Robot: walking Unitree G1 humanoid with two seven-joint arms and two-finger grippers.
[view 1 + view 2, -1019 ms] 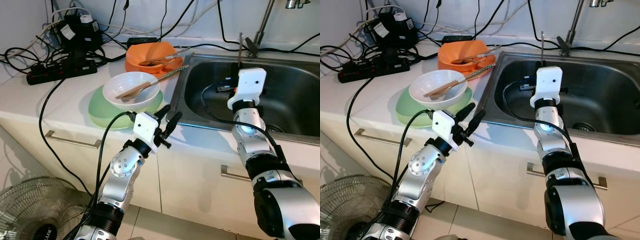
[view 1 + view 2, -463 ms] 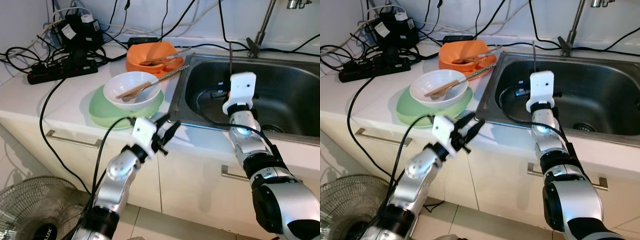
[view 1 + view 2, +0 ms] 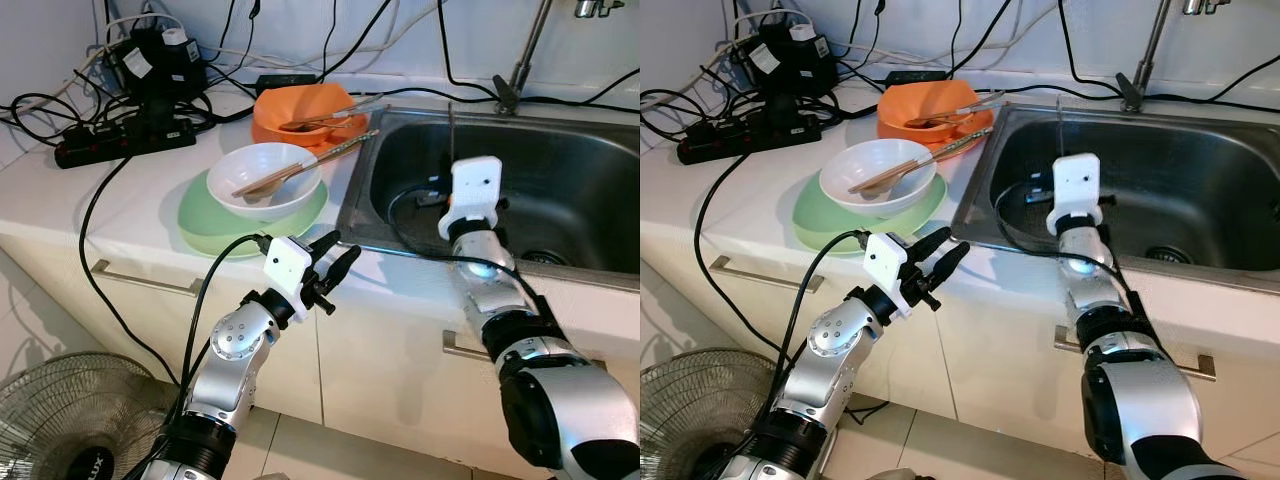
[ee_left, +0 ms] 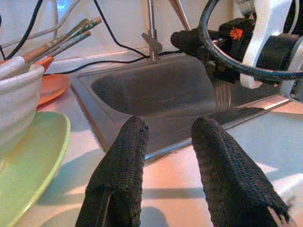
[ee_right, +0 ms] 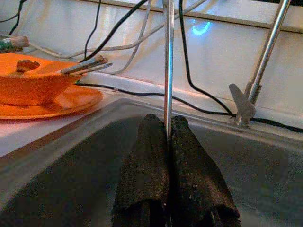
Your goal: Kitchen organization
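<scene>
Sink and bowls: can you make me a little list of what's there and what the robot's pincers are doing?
sink: steel basin, tap behind it
right pincer: over the sink, shut on a thin metal rod that points up
left pincer: open, at the counter edge, holding nothing
white bowl: on a green plate, chopsticks in it
orange bowl: on an orange plate, utensils in it

A home kitchen. A steel sink (image 3: pixel 560 190) with a tap (image 3: pixel 520 60) is sunk into a white table (image 3: pixel 130 200) against a pale wall, with handled cupboard fronts (image 3: pixel 150 283) below. Used crockery stands beside the sink: a white bowl (image 3: pixel 262 178) with chopsticks (image 3: pixel 270 180) on a green plate (image 3: pixel 215 220), and an orange bowl (image 3: pixel 305 108). A power strip (image 3: pixel 120 140) with tangled cables lies at the back, and a fan (image 3: pixel 70 420) stands on the tiled floor.
</scene>
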